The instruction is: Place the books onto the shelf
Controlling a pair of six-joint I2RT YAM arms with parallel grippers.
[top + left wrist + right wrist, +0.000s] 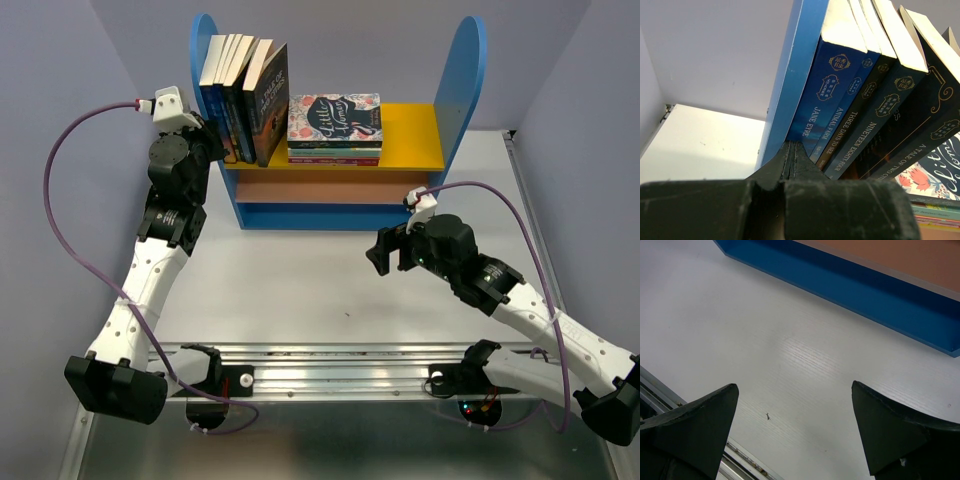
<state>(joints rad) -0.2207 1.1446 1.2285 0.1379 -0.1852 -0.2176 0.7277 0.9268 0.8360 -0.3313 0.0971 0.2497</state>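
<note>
Several thin books (245, 95) stand on the yellow board of the shelf (462, 80), leaning left against its blue side panel (795, 75). The left wrist view shows their spines, from Jane Eyre (827, 95) to A Tale of Two Cities (920, 130). My left gripper (791, 145) is shut with nothing in it; its tips point at the foot of Jane Eyre beside the panel. From above it (222, 150) sits at the shelf's left front corner. My right gripper (385, 250) hangs open and empty over the table, in front of the shelf's blue base (865, 290).
A flat stack topped by the floral Little Women cover (335, 125) lies on the yellow board right of the standing books. Purple walls close in both sides. A metal rail (340, 365) runs along the near table edge between the arm bases.
</note>
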